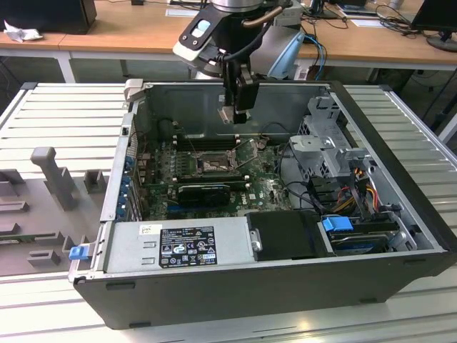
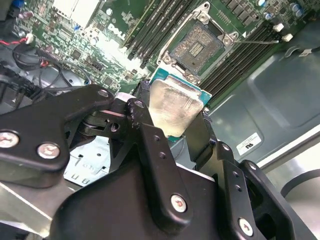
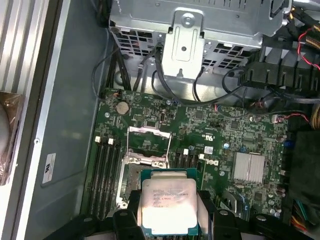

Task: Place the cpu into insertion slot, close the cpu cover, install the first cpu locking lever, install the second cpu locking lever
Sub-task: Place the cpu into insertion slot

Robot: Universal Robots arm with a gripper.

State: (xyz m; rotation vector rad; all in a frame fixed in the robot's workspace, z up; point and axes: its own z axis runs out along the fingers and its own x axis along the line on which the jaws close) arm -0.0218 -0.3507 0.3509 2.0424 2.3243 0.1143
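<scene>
My gripper [image 1: 230, 113] hangs inside the open computer case, above the motherboard, shut on the cpu [image 1: 226, 114]. In both wrist views the cpu [image 2: 174, 105] [image 3: 167, 202] shows its pale silver top and green edge, clamped between the black fingers [image 2: 143, 112]. The gripper [image 3: 168, 216] holds it clear of the board. Below lies the insertion slot [image 2: 196, 47] [image 1: 213, 163], a dark square socket with a metal rim, with no chip in it. The cpu cover [image 3: 148, 139] stands swung open at the socket's side toward the drive cage. The held chip hides part of the slot [image 3: 129, 175] in the first wrist view.
Black memory slots [image 3: 105, 172] flank the socket. A black expansion card [image 1: 203, 191] lies beside it in the exterior view. A silver drive cage [image 3: 185, 30] with cables, a power supply [image 1: 178, 246] and a heatsink [image 3: 248, 166] crowd the case.
</scene>
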